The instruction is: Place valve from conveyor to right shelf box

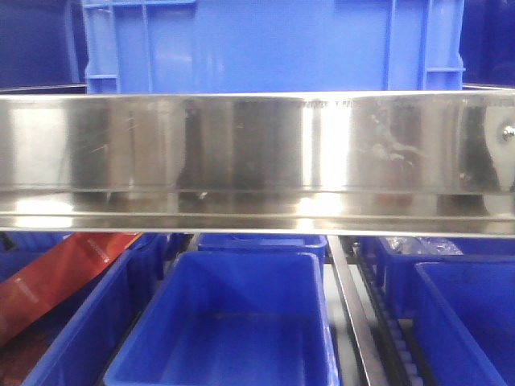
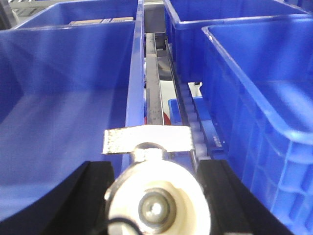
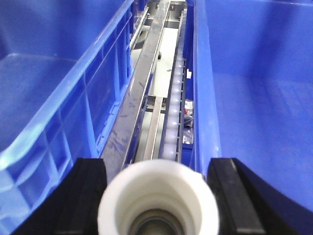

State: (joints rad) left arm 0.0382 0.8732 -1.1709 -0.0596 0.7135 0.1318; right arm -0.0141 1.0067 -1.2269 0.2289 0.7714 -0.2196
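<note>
Clamping the valve (image 2: 155,196), lever crosswise, in the left fingers (image 2: 90,196) just left of the blue box (image 2: 254,142), while pinching a white round piece (image 3: 157,196) in the right fingers (image 3: 232,196).

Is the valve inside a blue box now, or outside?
Outside: the valve is held between the left gripper's fingers, with the blue boxes ahead of it.

Shelf rail (image 1: 257,153) is scuffed, mirror-shiny stainless steel; bins (image 1: 233,322) glossy smooth blue plastic; valve (image 2: 156,191) has bright grainy metal lever and smooth off-white plastic-looking base.
</note>
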